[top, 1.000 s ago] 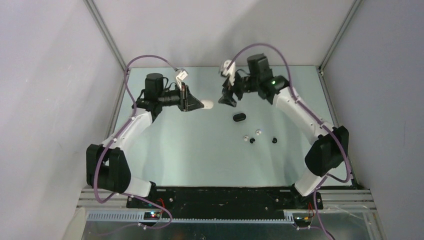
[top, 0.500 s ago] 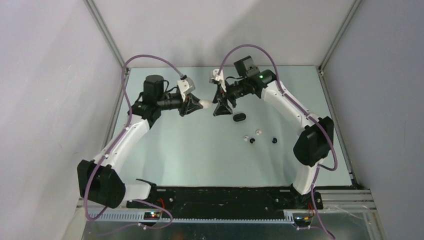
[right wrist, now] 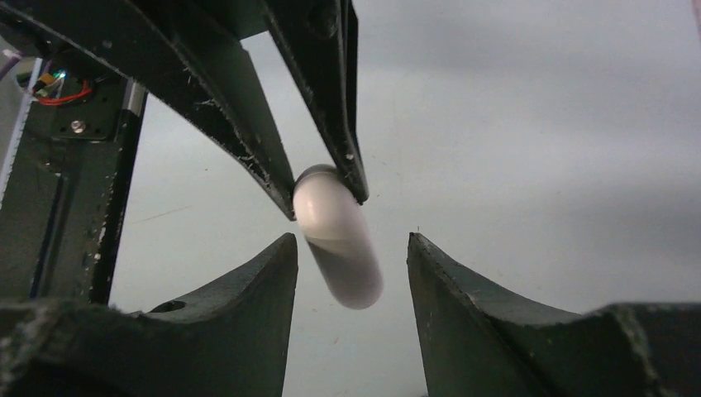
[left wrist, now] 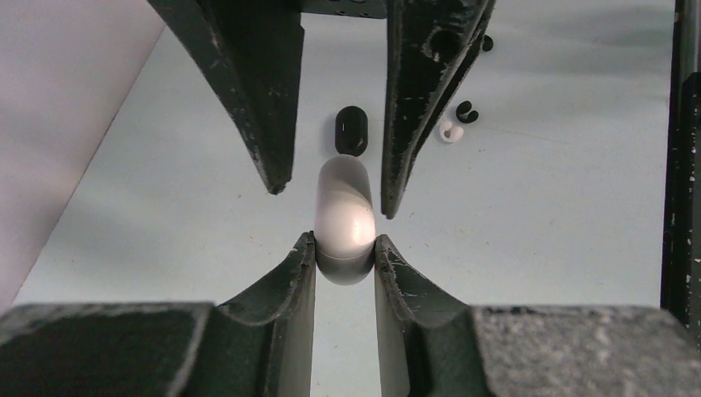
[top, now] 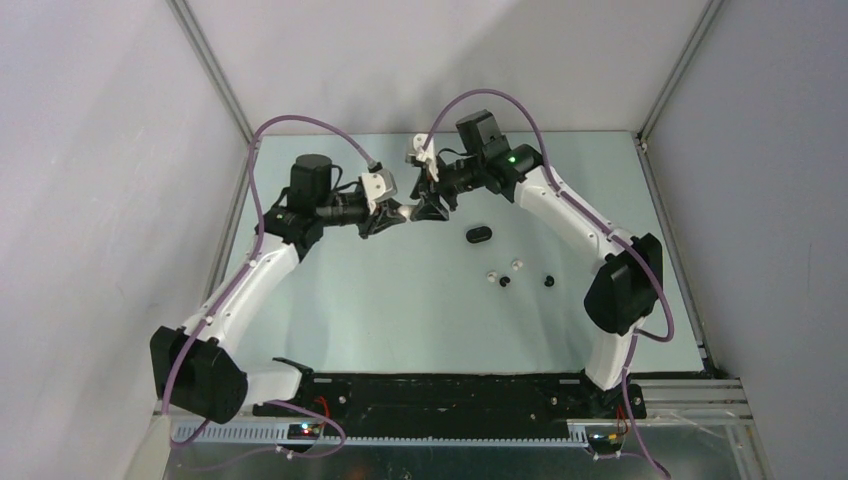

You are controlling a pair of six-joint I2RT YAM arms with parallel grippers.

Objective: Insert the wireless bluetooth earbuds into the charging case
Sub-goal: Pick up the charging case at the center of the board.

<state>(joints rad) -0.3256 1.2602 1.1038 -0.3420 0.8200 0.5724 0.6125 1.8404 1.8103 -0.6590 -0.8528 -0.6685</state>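
The gap between the grippers has closed since 1 second ago. The right gripper [top: 432, 207] has swung in and now sits nose to nose with the left gripper [top: 388, 214] over the far half of the table [top: 380, 310], while the earbuds [top: 505, 282] and the black case [top: 479, 234] have not budged. From overhead the white charging case [top: 406, 211] is only a pale speck between the 2 black noses; the wrist cameras tell the rest. In the left wrist view the left fingers [left wrist: 302, 273] are clamped on the near end of the white pill, holding it clear of the table. The right fingers [left wrist: 264, 99] stand spread on either side of its far end, 1 close against it and the other with a clear gap. The right wrist view shows the same pill from the other end, slightly blurred, with daylight on both sides of it — the right fingers are wide apart and not gripping. Down on the table the black case lies just right of the grippers. Nearer the bases all 4 earbuds lie loose outside either case — 2 white, 2 black, 1 black bud a little off to the right.
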